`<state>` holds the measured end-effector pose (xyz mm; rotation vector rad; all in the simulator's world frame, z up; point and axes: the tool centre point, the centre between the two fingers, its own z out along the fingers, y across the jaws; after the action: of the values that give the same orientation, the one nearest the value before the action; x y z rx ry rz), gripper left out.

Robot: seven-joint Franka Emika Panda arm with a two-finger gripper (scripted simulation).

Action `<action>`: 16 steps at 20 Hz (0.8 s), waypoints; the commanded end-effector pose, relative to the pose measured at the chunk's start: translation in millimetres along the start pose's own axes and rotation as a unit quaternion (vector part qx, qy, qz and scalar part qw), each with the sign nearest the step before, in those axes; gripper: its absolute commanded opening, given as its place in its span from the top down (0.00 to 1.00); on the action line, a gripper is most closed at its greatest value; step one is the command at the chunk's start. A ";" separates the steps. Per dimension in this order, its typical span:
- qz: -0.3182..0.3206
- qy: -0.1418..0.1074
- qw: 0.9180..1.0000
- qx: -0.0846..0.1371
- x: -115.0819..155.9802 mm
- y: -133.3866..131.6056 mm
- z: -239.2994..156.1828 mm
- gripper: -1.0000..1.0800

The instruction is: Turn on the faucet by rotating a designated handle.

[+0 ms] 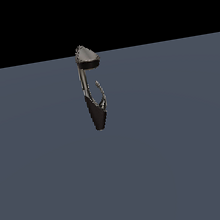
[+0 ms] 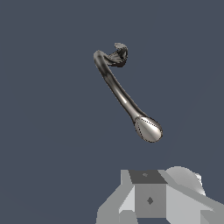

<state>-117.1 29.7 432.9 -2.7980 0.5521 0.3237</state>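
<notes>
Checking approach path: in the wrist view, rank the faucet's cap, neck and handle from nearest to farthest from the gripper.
1. cap: rounded end, closest to the gripper.
2. neck: chrome stem running away from the cap.
3. handle: thin hook at the faucet's far end.

The exterior view looks somewhat down at the faucet (image 1: 93, 92) from some way off, facing it nearly end-on, so it stands small and upright against the grey ground and black backdrop. The wrist view looks steeply down on the same faucet (image 2: 124, 98) from much nearer, just above its cap. Both views share only the faucet.
</notes>
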 end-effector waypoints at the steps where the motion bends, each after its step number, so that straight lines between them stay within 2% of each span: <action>1: 0.028 -0.011 0.999 0.013 18.5 -6.6 8.0 1.00; 9: 0.121 -0.048 0.990 0.050 77.8 -22.6 40.2 1.00; 16: 0.204 -0.083 0.972 0.078 129.2 -30.8 76.8 1.00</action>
<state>-10.1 36.7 343.8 -2.4945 1.0171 0.5420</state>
